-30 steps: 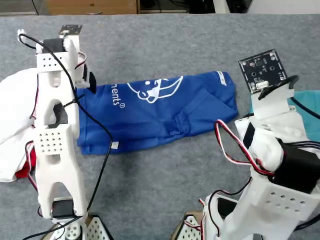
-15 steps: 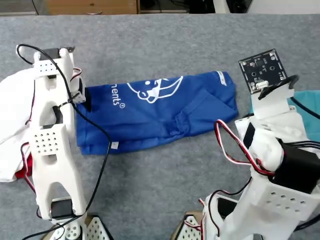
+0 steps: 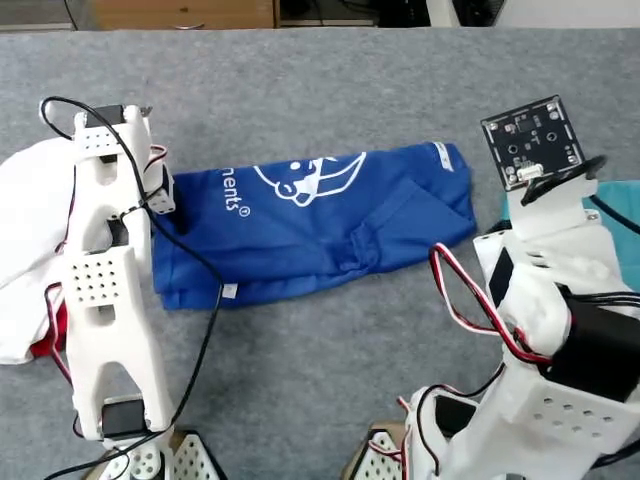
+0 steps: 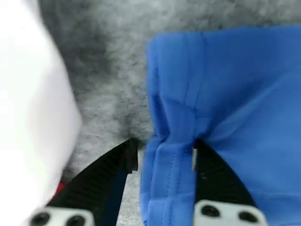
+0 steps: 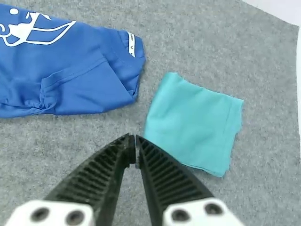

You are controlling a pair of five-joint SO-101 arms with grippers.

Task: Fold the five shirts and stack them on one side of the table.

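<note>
One shirt folded, one part-folded, the rest waiting

The left gripper (image 4: 164, 153) has its fingers spread astride the doubled edge of the blue shirt (image 4: 235, 94), cloth bunched between them but not clearly pinched; that shirt is a long soft band of smooth knit with a white print, and I judge it wants cross folds; the right gripper (image 5: 131, 140), fingers pressed together on nothing, hovers with the teal shirt (image 5: 193, 122), a neat flat square, just beyond its tips; outside the left fingers a white shirt (image 3: 30, 220) lies rumpled over red cloth (image 3: 45, 345); the table (image 3: 350, 90) is grey felt; no stack yet, so under halfway.
</note>
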